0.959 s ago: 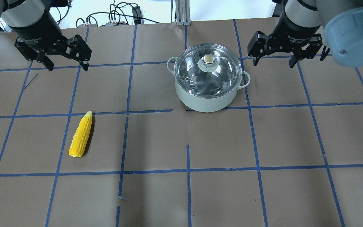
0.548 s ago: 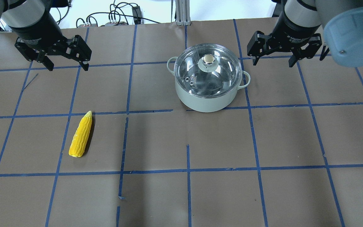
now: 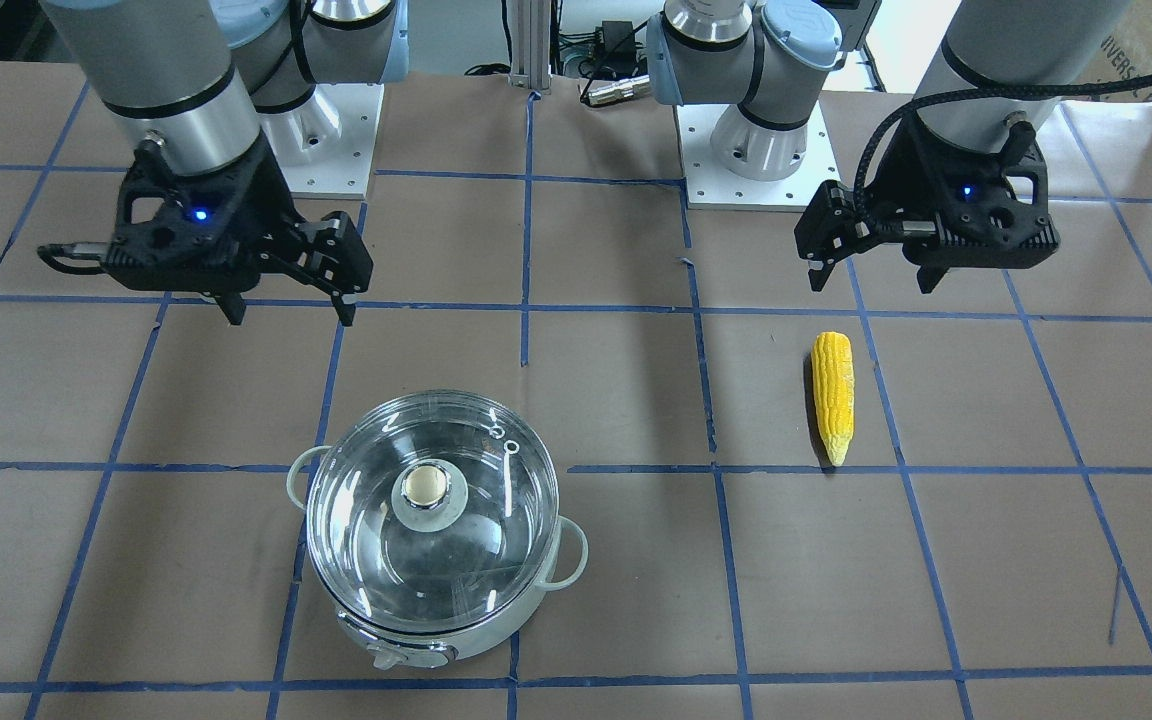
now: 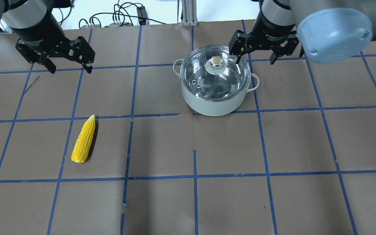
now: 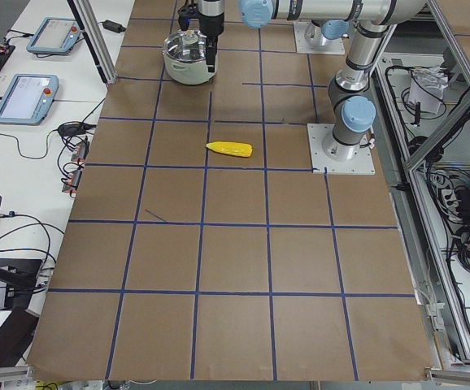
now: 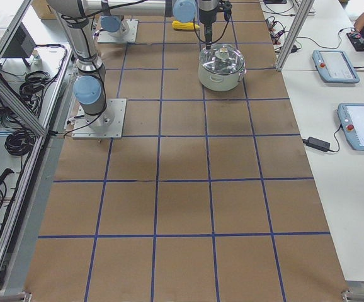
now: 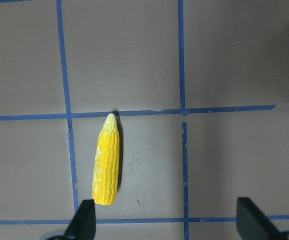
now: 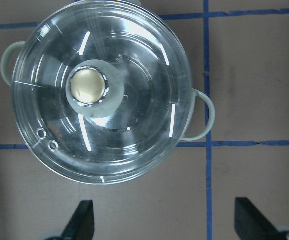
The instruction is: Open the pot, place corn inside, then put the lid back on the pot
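Hovering wide open and empty, the right gripper hangs high beside the round clear glass domed lid. It is offset from the lid's beige knob on a silvery base toward the tabletop's right end.

The lid sits on the round pale greenish-white pot with two pale greenish loop handles. The pot stands near the edge opposite the robot, roughly midway along it, on the brown paper tabletop gridded with blue tape.

The left gripper is also wide open and holds nothing, raised over the area of the yellow tapered toy corn cob. The corn cob lies flat and untouched, well apart from the pot toward the left end.

Step in hand, as I judge it: reaching for the lid.
- Slide across until the knob lies midway between the fingers; the right wrist view shows it off to one side.
- Descend straight and close on the knob, never the glass.
- Lift vertically so the rim clears without dragging the pot.
- Park the lid on bare paper toward the right end, out of the corn cob's route.

Against half a second before, the right gripper has come in from beyond the pot's right-hand handle toward the lid, with the same spread. The left gripper, corn cob, pot and lid are unmoved.
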